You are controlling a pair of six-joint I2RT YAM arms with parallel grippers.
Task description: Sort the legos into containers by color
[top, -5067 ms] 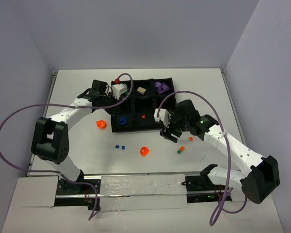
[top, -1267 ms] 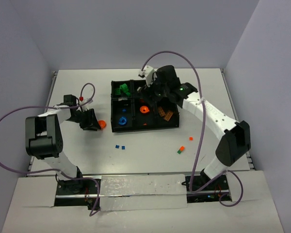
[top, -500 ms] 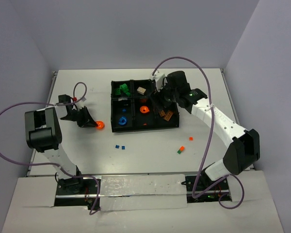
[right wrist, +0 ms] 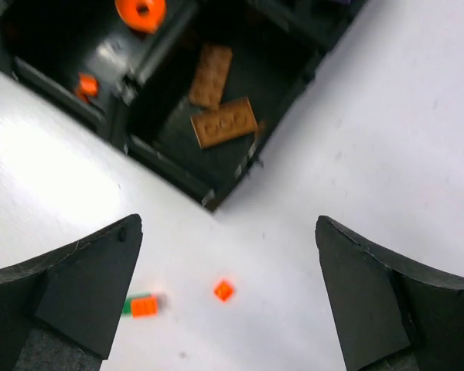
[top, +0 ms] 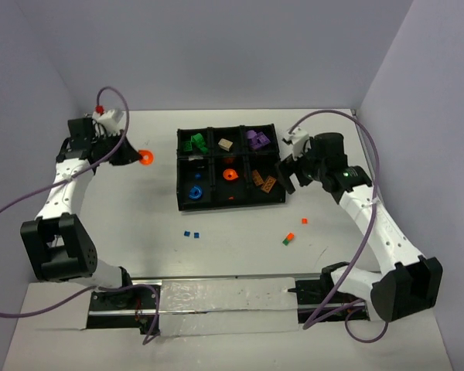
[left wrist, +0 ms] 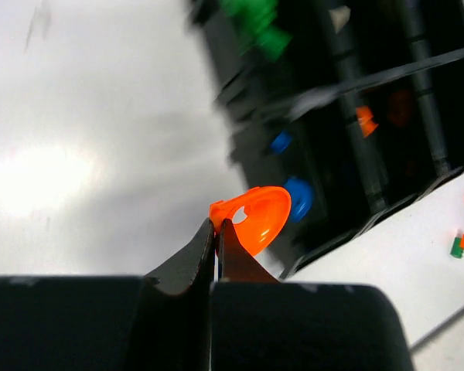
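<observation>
My left gripper (left wrist: 215,232) is pinched tight on the thin rim of 1 orange dish (left wrist: 259,220) — light, stiff, glossy plastic, likely to pivot; it hangs left of the black tray (top: 179,178). My right gripper (right wrist: 226,232) gapes wide, empty, above 1 tiny orange brick (right wrist: 223,290) — beyond, 2 flat studded brown plates (right wrist: 224,121) lie inside the tray's corner.

Black tray (top: 240,202) with color-sorted legos (top: 195,143), orange disc (top: 145,158) pinched

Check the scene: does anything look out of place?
Yes. Two blue legos, an orange lego and an orange-green pair lie on the table, outside the tray. The left gripper holds an orange disc far from it.
</observation>
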